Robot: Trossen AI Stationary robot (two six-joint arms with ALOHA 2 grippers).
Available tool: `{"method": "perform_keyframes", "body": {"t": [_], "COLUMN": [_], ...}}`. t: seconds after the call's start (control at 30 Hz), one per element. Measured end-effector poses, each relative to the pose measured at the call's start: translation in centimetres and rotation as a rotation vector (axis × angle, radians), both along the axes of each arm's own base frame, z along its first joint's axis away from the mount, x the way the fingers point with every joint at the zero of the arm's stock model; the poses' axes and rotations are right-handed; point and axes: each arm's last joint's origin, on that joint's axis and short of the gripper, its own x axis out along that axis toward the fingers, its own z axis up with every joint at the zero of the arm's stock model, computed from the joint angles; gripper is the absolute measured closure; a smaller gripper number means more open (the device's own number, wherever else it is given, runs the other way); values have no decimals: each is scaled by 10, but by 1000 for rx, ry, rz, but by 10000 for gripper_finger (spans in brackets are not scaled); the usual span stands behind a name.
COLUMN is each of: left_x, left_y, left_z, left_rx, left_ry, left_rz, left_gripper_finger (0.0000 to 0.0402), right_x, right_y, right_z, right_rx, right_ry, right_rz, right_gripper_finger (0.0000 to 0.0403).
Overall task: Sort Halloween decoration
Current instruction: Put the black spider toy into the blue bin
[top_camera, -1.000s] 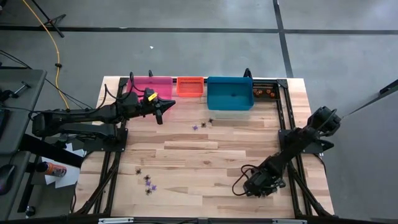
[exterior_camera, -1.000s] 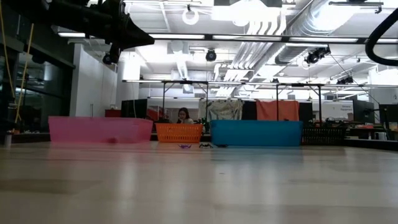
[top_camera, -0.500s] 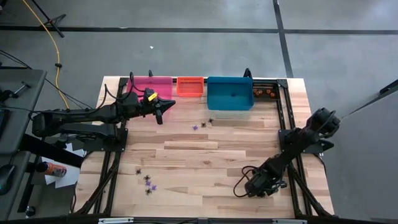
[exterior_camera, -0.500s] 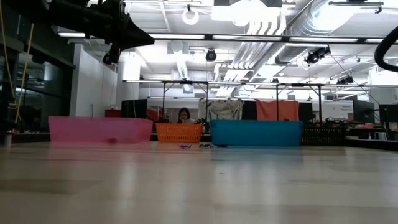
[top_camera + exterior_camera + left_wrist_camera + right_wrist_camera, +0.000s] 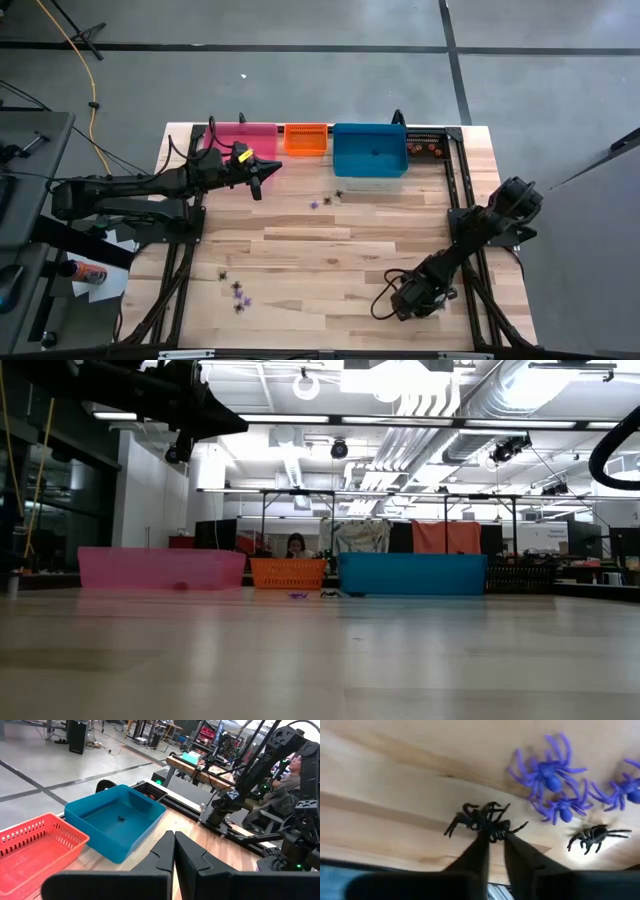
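Note:
The right wrist view shows a black spider [image 5: 482, 822] lying on the wood, and my right gripper [image 5: 495, 842] is closing on it, low near the table's near right part [image 5: 405, 300]. Beside it lie purple spiders [image 5: 546, 770] [image 5: 565, 806] and another black spider [image 5: 592, 837]; the arm hides all of these in the high view. More trinkets lie mid-table [image 5: 325, 200] and near left [image 5: 237, 292]. My left gripper [image 5: 258, 183] hovers shut and empty by the pink bin [image 5: 240, 135]. My right gripper's two fingertips are at the black spider's body [image 5: 493, 829], not yet pinching it [image 5: 481, 845]. The fingers slant down onto it from above. The spider's legs [image 5: 460, 822] lie spread on the table's wood.
Along the far edge stand the pink bin, an orange basket [image 5: 306, 138], a blue bin [image 5: 370, 150] with one small dark trinket inside [image 5: 120, 818], and a black bin [image 5: 425, 146]. Metal frame rails [image 5: 462, 200] run along both table sides. A person sits beyond the table [image 5: 296, 546].
My right gripper has rolled a little at the wrist while staying over the same spot near the table's near right. My left arm has kept still.

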Motion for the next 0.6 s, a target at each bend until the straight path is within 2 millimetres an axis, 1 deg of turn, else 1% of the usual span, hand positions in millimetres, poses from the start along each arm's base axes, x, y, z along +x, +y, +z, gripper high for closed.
{"method": "perform_keyframes", "body": {"t": [0.07, 0.1, 0.2, 0.37, 0.5, 0.6], "left_x": [0, 0, 0, 0, 0, 0], "left_y": [0, 0, 0, 0, 0, 0], "left_z": [0, 0, 0, 0, 0, 0], "left_rx": [0, 0, 0, 0, 0, 0], "left_ry": [0, 0, 0, 0, 0, 0], "left_rz": [0, 0, 0, 0, 0, 0], "left_gripper_finger": [401, 401, 401, 401, 401, 401], "right_x": [2, 4, 9, 13, 22, 34], "right_y": [2, 4, 10, 14, 9, -1], "right_z": [3, 6, 18, 42, 64, 77], "right_rx": [11, 16, 55, 67, 87, 98], "right_ry": [-33, -51, -78, -118, -187, -302], "right_rz": [49, 77, 182, 410, 613, 758], "right_gripper_finger": [389, 395, 386, 400, 401, 401]}}
